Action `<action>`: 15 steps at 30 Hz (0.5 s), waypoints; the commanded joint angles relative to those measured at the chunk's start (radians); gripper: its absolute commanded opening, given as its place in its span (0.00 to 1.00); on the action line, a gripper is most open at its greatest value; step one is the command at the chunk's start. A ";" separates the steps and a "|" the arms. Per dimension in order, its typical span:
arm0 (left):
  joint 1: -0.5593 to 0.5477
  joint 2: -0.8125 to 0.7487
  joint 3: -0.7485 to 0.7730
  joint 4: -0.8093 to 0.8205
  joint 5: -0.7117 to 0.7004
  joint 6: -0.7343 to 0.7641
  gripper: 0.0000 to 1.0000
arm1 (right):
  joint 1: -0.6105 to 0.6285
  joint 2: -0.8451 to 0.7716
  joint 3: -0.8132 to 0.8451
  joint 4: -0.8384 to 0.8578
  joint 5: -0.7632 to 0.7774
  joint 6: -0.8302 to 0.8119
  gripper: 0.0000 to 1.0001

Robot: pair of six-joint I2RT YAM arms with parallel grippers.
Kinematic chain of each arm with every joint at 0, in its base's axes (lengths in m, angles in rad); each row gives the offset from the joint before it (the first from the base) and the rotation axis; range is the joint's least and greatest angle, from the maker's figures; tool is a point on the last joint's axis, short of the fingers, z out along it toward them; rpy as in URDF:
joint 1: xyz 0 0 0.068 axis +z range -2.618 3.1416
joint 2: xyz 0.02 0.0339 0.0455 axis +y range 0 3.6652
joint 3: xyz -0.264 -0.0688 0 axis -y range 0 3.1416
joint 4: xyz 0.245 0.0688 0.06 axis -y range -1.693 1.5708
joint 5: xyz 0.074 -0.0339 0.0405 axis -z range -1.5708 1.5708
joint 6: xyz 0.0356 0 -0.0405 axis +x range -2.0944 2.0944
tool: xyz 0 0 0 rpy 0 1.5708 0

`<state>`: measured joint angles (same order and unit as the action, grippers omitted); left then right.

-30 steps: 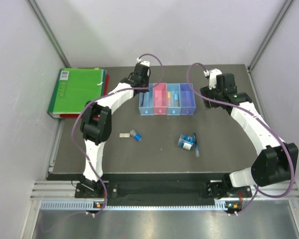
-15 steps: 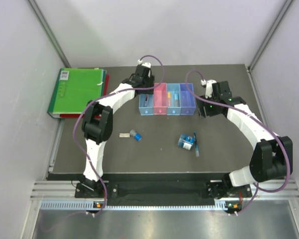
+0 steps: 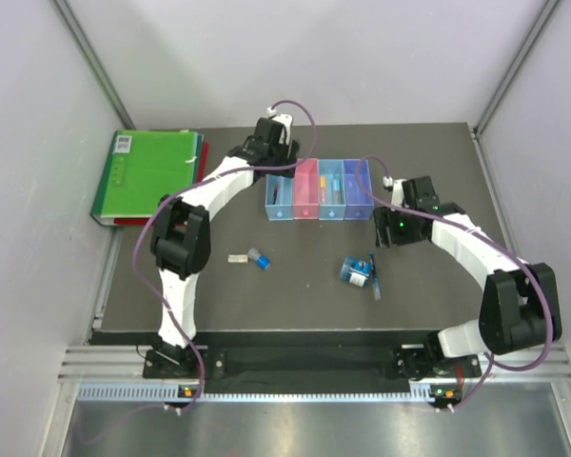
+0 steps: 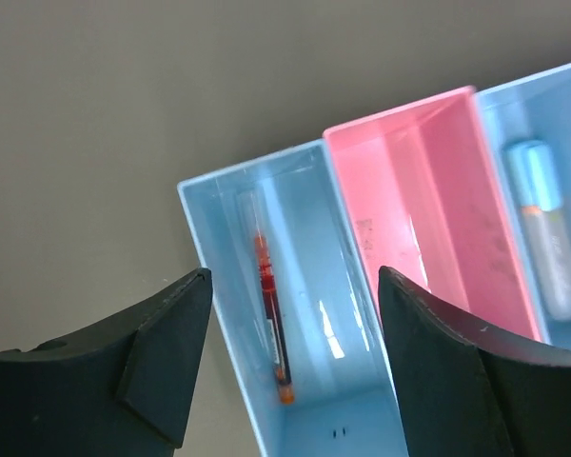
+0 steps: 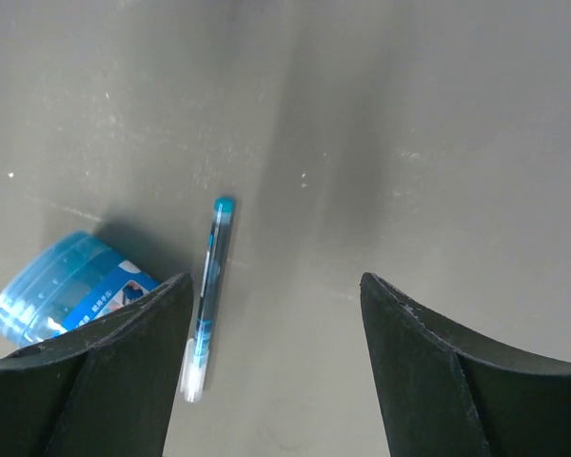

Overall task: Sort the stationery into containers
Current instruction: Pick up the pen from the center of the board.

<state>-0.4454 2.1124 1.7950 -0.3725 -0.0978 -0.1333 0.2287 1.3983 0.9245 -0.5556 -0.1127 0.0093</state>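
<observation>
The containers (image 3: 319, 189) are a joined row of narrow bins at the back middle: light blue, pink, light blue, violet-blue. My left gripper (image 3: 271, 164) hangs open over the leftmost light blue bin (image 4: 362, 419). A thin red pen (image 4: 270, 319) lies loose inside it. The pink bin (image 4: 438, 209) beside it holds nothing I can see. My right gripper (image 3: 385, 228) is open above the mat, its jaws empty (image 5: 274, 281). Just left of it lie a dark teal pen (image 5: 207, 295) and a clear blue jar (image 5: 62, 286). A tiny white block (image 3: 236, 258) and a small blue cap (image 3: 262, 259) lie at middle left.
A big green binder (image 3: 147, 176) lies at the back left. The third bin holds a pale item with a light blue end (image 4: 544, 228). Grey walls close in the dark mat on three sides.
My left gripper has opened and the red pen now lies in the leftmost bin. My right arm has come down and back, toward the teal pen and the jar.
</observation>
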 commanded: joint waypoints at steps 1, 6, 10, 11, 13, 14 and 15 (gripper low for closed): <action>-0.004 -0.199 -0.015 0.037 0.052 0.126 0.76 | 0.023 -0.007 -0.032 0.066 -0.019 0.049 0.70; -0.010 -0.310 -0.077 0.046 0.040 0.251 0.79 | 0.076 0.011 -0.036 0.088 0.013 0.073 0.68; -0.010 -0.365 -0.091 0.034 0.029 0.319 0.80 | 0.107 0.050 -0.041 0.100 0.025 0.098 0.68; -0.012 -0.373 -0.089 0.032 0.024 0.328 0.81 | 0.112 0.057 -0.045 0.112 0.030 0.107 0.68; -0.012 -0.399 -0.095 0.027 0.018 0.360 0.83 | 0.113 0.079 -0.059 0.123 0.041 0.133 0.67; -0.012 -0.407 -0.095 0.027 0.017 0.366 0.83 | 0.115 0.085 -0.064 0.129 0.041 0.139 0.66; -0.012 -0.422 -0.098 0.027 0.015 0.382 0.84 | 0.115 0.093 -0.068 0.131 0.041 0.142 0.66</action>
<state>-0.4534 1.7470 1.7199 -0.3592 -0.0692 0.1623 0.3344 1.4635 0.8791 -0.4717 -0.0956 0.1028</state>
